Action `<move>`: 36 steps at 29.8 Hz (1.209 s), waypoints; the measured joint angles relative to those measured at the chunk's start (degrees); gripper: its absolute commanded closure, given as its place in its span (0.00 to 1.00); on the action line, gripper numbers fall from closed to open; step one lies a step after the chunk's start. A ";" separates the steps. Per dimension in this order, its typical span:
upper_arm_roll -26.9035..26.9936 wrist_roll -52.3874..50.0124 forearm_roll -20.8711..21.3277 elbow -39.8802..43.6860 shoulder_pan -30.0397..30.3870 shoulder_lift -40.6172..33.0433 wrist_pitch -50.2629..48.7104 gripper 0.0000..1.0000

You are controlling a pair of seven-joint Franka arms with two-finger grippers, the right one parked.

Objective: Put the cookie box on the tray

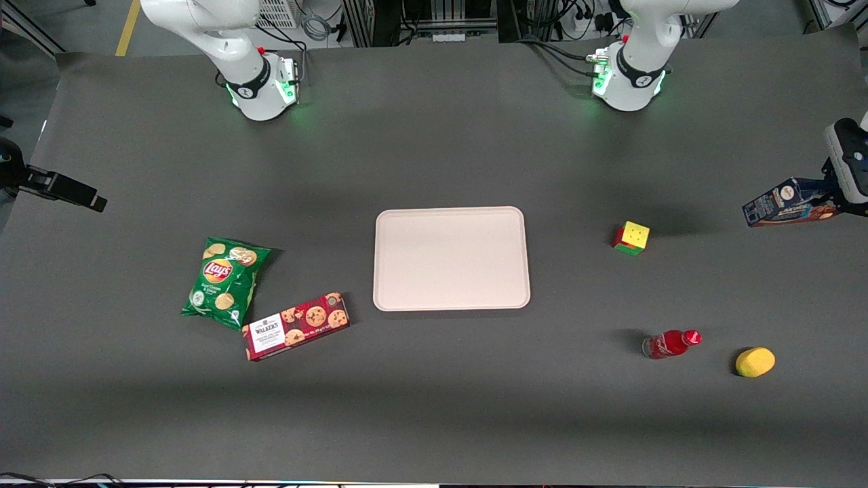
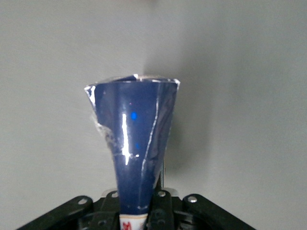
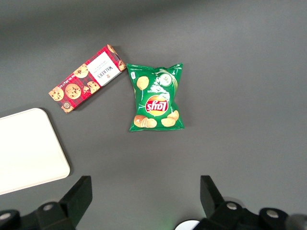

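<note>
Dark grey table, grey floor, perhaps metal racking

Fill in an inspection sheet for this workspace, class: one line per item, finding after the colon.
Surface: dark grey table mat, flat.
Job's things: dark navy-blue cookie box held above the table at the working arm's end; pale beige-pink rectangular tray bare.
Clutter: green Lay's crisp bag, red tartan Walkers box, coloured puzzle cube, red bottle lying down, yellow lemon-like object.
Grippers: left hand shut on the navy box.
Cables: black cables near the arm bases.
Surroundings: grey floor with a yellow line, metal racking behind the arm bases.
</note>
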 measured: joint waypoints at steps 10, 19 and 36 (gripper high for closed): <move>-7.53 -19.28 -2.15 1.68 -0.10 -0.13 -4.67 1.00; -19.45 -45.62 -2.84 2.32 -0.41 -1.73 -6.05 1.00; -39.79 -98.00 -7.80 2.78 -0.85 -1.86 -6.62 1.00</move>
